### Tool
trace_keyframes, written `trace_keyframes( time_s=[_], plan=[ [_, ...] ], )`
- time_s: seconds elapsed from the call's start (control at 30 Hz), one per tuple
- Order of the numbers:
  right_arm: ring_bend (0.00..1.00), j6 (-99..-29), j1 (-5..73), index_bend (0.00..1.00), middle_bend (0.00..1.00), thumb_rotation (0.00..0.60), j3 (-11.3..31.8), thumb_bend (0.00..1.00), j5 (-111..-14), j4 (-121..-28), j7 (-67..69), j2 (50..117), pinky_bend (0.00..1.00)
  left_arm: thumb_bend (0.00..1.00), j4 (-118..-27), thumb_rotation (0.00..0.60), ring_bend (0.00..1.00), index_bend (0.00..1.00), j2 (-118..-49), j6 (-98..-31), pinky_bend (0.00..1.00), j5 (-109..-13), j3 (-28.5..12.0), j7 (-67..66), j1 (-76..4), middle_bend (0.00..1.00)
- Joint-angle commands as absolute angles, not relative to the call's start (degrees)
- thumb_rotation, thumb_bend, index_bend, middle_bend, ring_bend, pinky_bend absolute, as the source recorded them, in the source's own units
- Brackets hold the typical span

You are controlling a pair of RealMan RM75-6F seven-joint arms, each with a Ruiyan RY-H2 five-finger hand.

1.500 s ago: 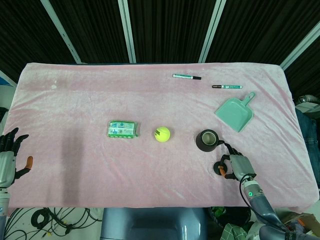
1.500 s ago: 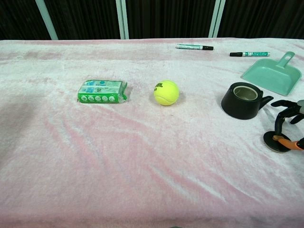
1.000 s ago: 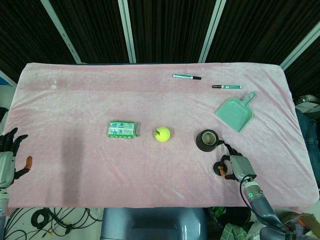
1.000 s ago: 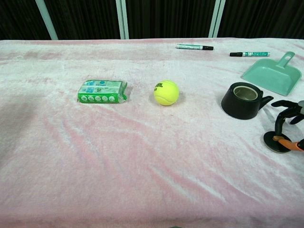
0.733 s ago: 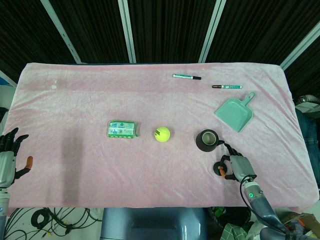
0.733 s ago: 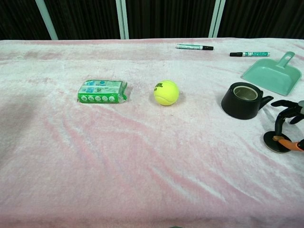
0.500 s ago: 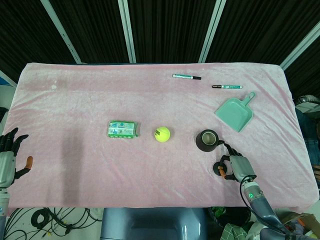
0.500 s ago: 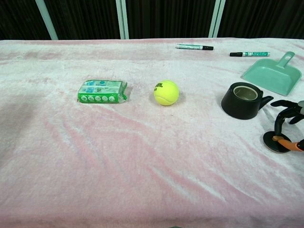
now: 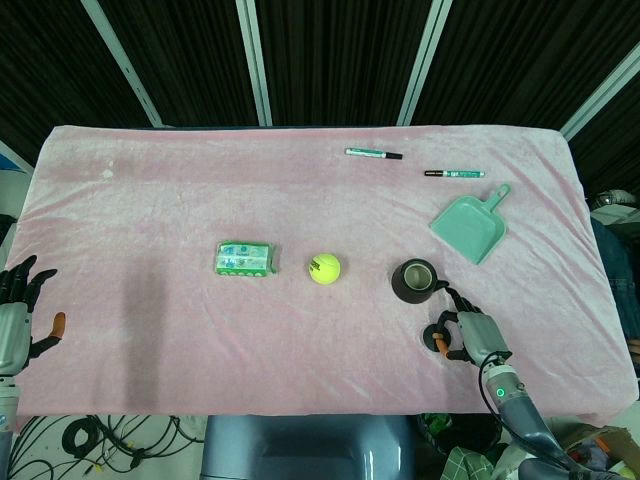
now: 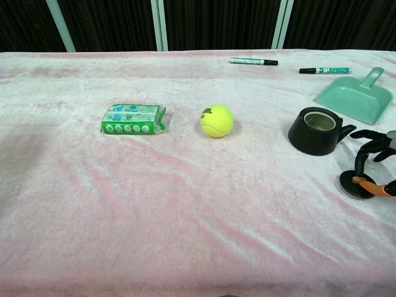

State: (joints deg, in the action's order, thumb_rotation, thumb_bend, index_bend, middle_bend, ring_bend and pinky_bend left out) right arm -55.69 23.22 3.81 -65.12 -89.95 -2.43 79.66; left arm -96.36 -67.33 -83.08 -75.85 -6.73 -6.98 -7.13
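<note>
A black teapot [image 9: 414, 281] [image 10: 317, 131] stands lidless right of the table's middle. Just in front of it and to the right, a dark round lid [image 10: 352, 189] [image 9: 434, 338] sits low over the pink cloth. My right hand [image 9: 470, 332] [image 10: 374, 154] pinches the lid from above, its orange-tipped thumb on the lid's top; whether the lid touches the cloth is unclear. My left hand [image 9: 15, 320] hangs off the table's left edge with its fingers spread, holding nothing; it shows only in the head view.
A yellow tennis ball [image 9: 324, 268] [image 10: 216, 120] lies mid-table, with a green packet [image 9: 244, 259] [image 10: 132, 119] to its left. A teal dustpan [image 9: 470, 229] [image 10: 356, 97] lies behind the teapot. Two markers [image 9: 373, 154] [image 9: 454, 173] lie near the far edge.
My right hand and the lid have shifted slightly left, toward the teapot. The left hand has not moved.
</note>
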Motion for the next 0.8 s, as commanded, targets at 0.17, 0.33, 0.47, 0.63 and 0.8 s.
trace_keyframes(
  time_s=[0.17, 0.33, 0.47, 0.63, 0.8],
  plan=[
    [0.09, -57.91, 22.67, 0.65, 0.00, 0.600, 5.06, 0.38, -67.39, -92.71, -0.11, 77.64, 0.17, 0.44, -96.32, 0.600, 0.00, 0.17, -67.34, -82.98, 0.00, -75.88, -6.71, -7.00, -7.18, 0.00],
    [0.09, -59.71, 22.42, 0.65, 0.00, 0.600, 6.04, 0.39, -68.98, -95.35, 0.63, 75.36, 0.17, 0.44, -96.40, 0.600, 0.00, 0.17, -67.30, -83.02, 0.00, -75.85, -6.76, -6.88, -7.16, 0.00],
    [0.09, -60.98, 22.64, 0.65, 0.00, 0.600, 7.54, 0.39, -69.24, -97.93, 0.39, 73.16, 0.17, 0.44, -96.44, 0.600, 0.00, 0.17, -67.30, -83.06, 0.00, -75.89, -6.72, -6.82, -7.12, 0.00],
    [0.09, -60.17, 24.60, 0.65, 0.00, 0.600, 10.41, 0.39, -67.00, -100.69, -1.75, 70.47, 0.17, 0.44, -96.48, 0.600, 0.00, 0.17, -67.28, -83.04, 0.00, -75.74, -6.79, -6.71, -7.11, 0.00],
    [0.09, -56.65, 28.33, 0.65, 0.00, 0.600, 13.38, 0.39, -61.68, -101.22, -5.52, 68.88, 0.17, 0.44, -96.48, 0.600, 0.00, 0.17, -67.26, -82.94, 0.00, -75.71, -6.81, -6.75, -7.18, 0.00]
  ],
)
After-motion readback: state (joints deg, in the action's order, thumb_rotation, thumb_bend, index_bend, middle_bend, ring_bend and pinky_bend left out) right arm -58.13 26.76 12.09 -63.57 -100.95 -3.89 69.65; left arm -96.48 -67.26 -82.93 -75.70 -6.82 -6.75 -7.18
